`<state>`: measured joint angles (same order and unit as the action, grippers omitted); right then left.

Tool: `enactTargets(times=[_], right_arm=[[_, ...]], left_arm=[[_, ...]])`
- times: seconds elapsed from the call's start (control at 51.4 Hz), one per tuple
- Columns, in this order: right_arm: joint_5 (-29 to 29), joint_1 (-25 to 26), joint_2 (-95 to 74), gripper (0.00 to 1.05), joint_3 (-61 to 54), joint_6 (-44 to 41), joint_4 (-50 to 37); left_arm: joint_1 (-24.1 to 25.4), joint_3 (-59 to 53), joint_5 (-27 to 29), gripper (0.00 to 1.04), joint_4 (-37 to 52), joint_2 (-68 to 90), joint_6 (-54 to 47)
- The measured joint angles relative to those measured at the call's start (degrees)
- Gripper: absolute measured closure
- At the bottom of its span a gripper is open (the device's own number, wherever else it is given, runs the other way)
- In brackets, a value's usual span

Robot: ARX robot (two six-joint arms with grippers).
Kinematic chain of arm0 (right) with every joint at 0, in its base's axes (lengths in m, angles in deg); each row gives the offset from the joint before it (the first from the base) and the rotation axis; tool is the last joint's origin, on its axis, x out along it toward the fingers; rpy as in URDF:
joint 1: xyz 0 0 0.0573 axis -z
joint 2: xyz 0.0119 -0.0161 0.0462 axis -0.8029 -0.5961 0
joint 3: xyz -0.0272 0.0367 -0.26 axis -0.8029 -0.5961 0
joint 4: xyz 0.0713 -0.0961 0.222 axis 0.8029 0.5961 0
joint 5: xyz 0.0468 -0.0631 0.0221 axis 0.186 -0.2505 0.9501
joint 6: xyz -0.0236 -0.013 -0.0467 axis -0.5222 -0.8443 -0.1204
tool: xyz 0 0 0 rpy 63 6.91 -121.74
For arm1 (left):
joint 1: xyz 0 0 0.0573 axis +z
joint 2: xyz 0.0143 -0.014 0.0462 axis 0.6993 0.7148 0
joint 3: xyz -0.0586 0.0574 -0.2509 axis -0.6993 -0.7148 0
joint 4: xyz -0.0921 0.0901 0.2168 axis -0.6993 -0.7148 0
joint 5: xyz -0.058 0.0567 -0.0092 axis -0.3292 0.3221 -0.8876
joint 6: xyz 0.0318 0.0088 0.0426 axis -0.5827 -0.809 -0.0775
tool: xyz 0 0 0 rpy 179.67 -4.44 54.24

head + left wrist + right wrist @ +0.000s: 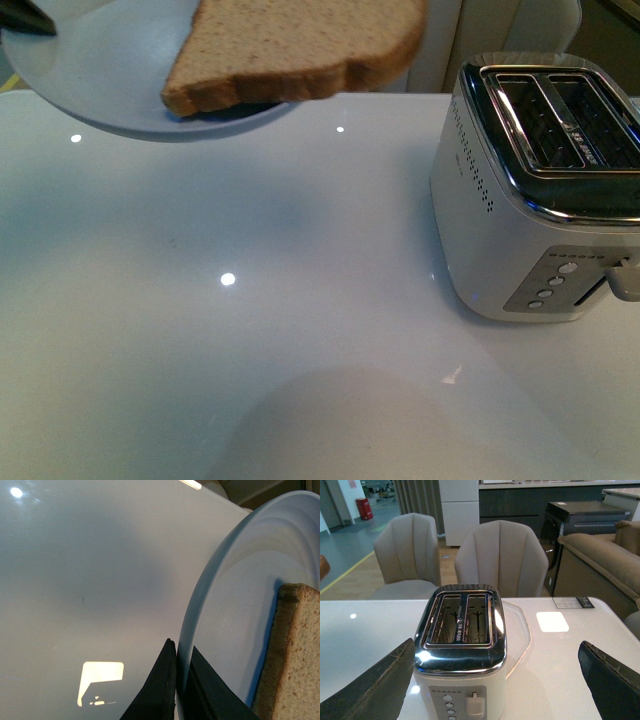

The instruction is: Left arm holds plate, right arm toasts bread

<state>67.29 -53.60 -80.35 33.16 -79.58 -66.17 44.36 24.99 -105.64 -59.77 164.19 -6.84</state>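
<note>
Your left hand is shut on the plate, its two dark fingers pinching the rim. The plate sits at the far left and appears to be lifted clear of the bench. The bread lies on it with one end overhanging the right-hand rim, toward the toaster.

Your right hand is spread wide with nothing in it. It faces the toaster from the near side, so the step in hand looks like fetching the slice.

- Hold the plate level and steady. The slice is loose on it, and a tilt to the right would likely slide it off.
- Bring the right hand across to the overhanging end, where both faces of the bread are free and the plate is out of the way.
- Close gently. Bread is soft, and a hard squeeze would probably crush or tear it.
- Take hold near one edge so most of the slice hangs free for lowering.
- Both slots look empty. Turn the slice upright and in line with a slot before you lower it, or the crust may catch on the chrome top.
</note>
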Motion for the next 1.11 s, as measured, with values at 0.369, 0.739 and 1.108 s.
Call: enactTargets(times=[0.369,0.739,1.108], right_arm=[[2.0,0.5,-1.2,0.09,0.7,1.4,2.3],[6.6,-6.9,-32.7,0.09,17.0,21.7,10.6],[14.2,-13.6,-60.6,0.09,31.5,34.3,-7.5]], left_arm=[[-8.9,2.3,0.6,1.02,-1.1,-0.1,5.3],[-9.7,2.6,1.4,1.02,-2.4,-0.5,5.6],[-10.1,2.6,1.1,1.02,-3.1,-0.6,5.7]])
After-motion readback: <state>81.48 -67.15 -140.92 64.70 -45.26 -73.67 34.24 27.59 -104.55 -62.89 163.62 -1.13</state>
